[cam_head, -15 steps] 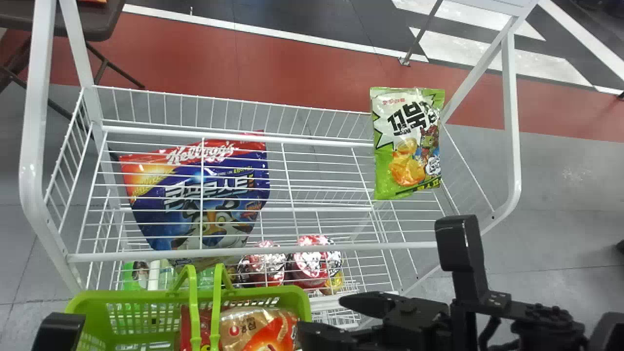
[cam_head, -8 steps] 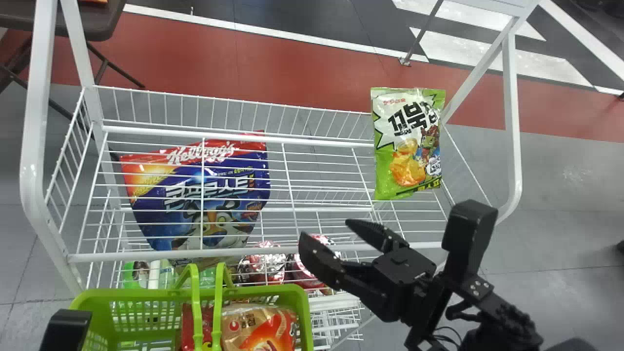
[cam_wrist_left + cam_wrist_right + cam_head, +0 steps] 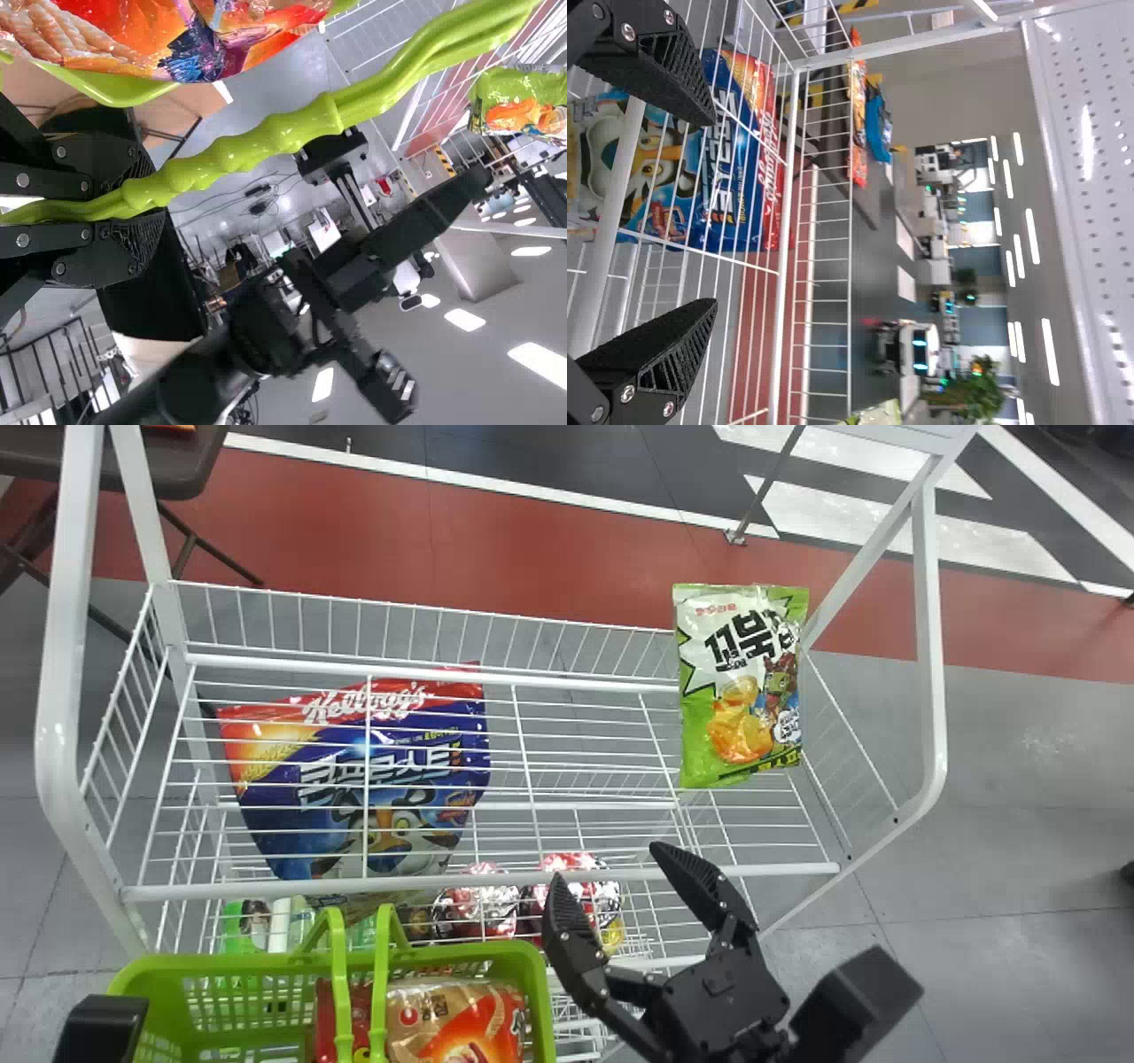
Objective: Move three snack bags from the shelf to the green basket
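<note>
My right gripper stands open over the shelf's front rail, just right of the green basket; the right wrist view has the gripper with nothing between its fingers. A green snack bag leans at the shelf's right end, beyond the gripper. The basket holds a brown-orange snack bag and a red package beside it. Part of my left gripper is at the bottom left; in the left wrist view that gripper is shut on the basket's handle.
A blue and red cereal bag lies behind wires at the left of the white wire rack. Red and white packages sit lower down behind the basket. White frame posts rise at both sides. A brown table stands at the back left.
My right gripper has come up and left from the bottom right to the rack's front, then dipped slightly and turned to point more forward. The basket has shifted slightly left. The green bag has stayed put.
</note>
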